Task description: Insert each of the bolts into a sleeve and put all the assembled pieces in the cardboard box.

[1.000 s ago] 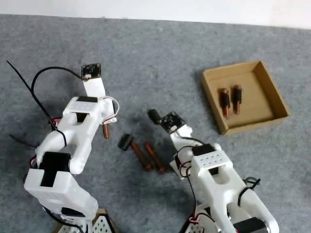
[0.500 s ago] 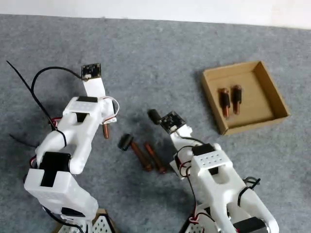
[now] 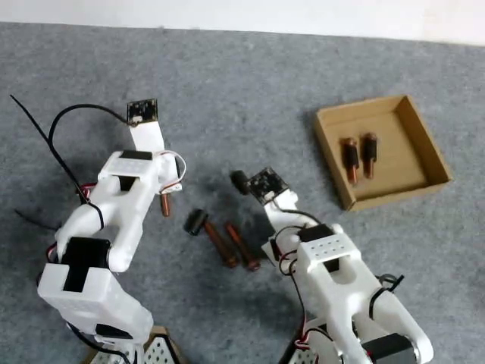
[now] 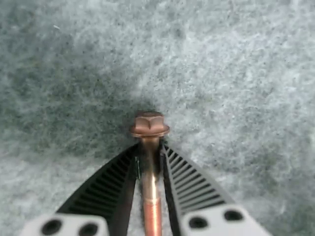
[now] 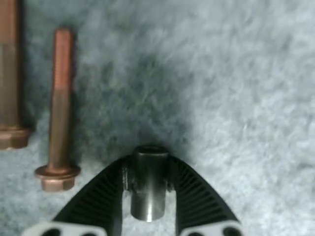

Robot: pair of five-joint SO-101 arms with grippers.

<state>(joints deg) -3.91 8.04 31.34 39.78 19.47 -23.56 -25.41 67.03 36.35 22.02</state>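
A: What can't you make out?
B: I lose the held bolt past the frame edge, between the left fingers.
A: Right side?
B: One loose bolt is cropped; the right fingers cover the sides of the sleeve.

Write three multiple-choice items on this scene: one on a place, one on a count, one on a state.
1. Where do the two assembled pieces lie?
A) on the bare table
B) inside the cardboard box
C) on top of an arm

2. How many bare bolts lie loose outside the box?
A) one
B) two
C) four

3. What is the left gripper shut on?
A) a bolt
B) a sleeve
C) nothing

Answers:
1 B, both rest on the box's floor in the high view.
2 B, two lie side by side, neither in a sleeve.
3 A, the left wrist view shows the bolt's shank clamped, with its head sticking out.
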